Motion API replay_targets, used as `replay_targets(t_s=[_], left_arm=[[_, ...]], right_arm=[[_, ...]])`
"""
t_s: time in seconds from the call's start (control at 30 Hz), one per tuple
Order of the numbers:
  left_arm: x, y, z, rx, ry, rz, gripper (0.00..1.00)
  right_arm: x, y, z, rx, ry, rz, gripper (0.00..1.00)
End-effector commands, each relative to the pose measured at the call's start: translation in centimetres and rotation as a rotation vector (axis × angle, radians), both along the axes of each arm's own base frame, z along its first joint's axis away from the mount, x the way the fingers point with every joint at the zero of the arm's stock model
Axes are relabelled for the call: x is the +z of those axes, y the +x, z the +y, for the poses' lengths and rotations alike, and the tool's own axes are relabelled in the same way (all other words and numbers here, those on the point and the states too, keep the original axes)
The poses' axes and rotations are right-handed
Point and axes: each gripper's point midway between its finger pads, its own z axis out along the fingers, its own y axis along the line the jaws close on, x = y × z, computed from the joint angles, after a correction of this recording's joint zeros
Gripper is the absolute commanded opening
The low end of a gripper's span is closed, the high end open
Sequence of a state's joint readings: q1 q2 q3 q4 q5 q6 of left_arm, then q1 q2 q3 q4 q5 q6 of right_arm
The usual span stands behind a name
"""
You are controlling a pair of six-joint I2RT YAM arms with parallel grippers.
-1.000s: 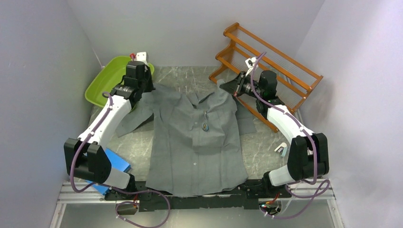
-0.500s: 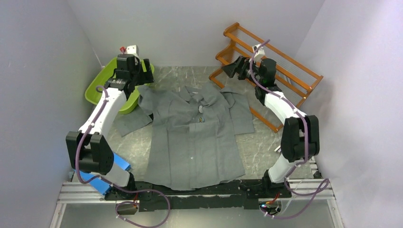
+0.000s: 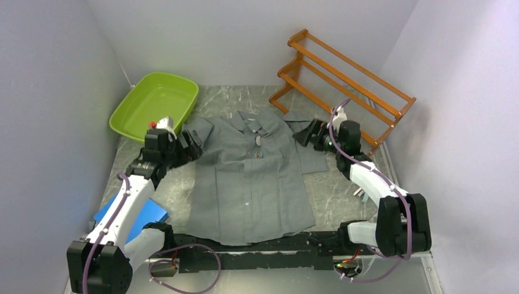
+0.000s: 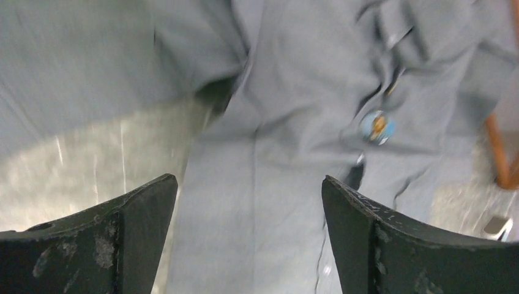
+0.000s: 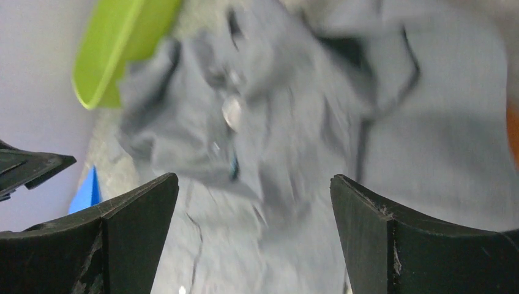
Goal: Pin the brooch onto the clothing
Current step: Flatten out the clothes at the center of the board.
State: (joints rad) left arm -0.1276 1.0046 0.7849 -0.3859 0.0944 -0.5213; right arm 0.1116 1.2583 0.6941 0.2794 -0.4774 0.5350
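Note:
The clothing (image 3: 251, 184), a dark-grey shirt, lies spread flat on the marble table, collar toward the back. The brooch (image 3: 259, 154), small and round with a blue rim, sits on the chest just right of the button line; the left wrist view shows it too, brooch (image 4: 376, 127). My left gripper (image 3: 190, 146) hovers open by the shirt's left sleeve, nothing between its fingers (image 4: 141, 208). My right gripper (image 3: 306, 133) hovers open over the right sleeve, also empty. In the right wrist view the shirt (image 5: 294, 147) is blurred beyond the right gripper (image 5: 254, 180).
A lime-green tub (image 3: 153, 104) stands at the back left and a wooden rack (image 3: 343, 73) at the back right. A blue flat object (image 3: 131, 217) lies near the left arm's base. A small pale item (image 3: 362, 193) lies right of the shirt.
Both grippers, shut on the shirt's shoulders a second ago, have opened and let go. Both arms have since drawn back toward the near side, and the shirt has settled flat.

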Motion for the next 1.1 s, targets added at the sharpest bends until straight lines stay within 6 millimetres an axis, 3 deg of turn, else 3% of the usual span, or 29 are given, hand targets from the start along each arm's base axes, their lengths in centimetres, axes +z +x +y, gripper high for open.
replay_targets(t_s=[0.0, 0.13, 0.33, 0.6, 0.73, 0.87, 0.97, 1.07], left_arm=[[-5.0, -4.6, -1.1, 0.051, -0.142, 0.174, 0.93], [-8.0, -6.3, 0.4, 0.169, -0.135, 0.227, 0.94], [-9.2, -5.9, 0.1, 0.168, -0.143, 0.262, 0.94], [-8.7, -5.0, -0.1, 0.146, -0.14, 0.251, 0.93], [-8.2, -4.8, -0.2, 0.149, -0.146, 0.232, 0.93], [-7.8, -4.9, -0.3, 0.139, -0.152, 0.227, 0.92], [-7.3, -4.9, -0.3, 0.138, -0.158, 0.211, 0.92], [-6.3, -5.0, -0.6, 0.123, -0.171, 0.185, 0.91]], right_arm=[[-6.0, -2.9, -1.6, -0.065, -0.042, 0.183, 0.98], [-9.8, -3.6, -5.9, -0.295, -0.045, 0.315, 0.98], [-12.8, -4.6, -9.3, -0.507, 0.01, 0.439, 0.94], [-16.1, -6.9, -9.9, -0.592, 0.072, 0.593, 0.84], [-17.5, -7.0, -10.3, -0.629, 0.135, 0.644, 0.79], [-19.4, -7.2, -9.3, -0.582, 0.205, 0.711, 0.77], [-19.7, -6.6, -9.0, -0.566, 0.262, 0.709, 0.62], [-19.3, -5.6, -9.0, -0.561, 0.282, 0.694, 0.4]])
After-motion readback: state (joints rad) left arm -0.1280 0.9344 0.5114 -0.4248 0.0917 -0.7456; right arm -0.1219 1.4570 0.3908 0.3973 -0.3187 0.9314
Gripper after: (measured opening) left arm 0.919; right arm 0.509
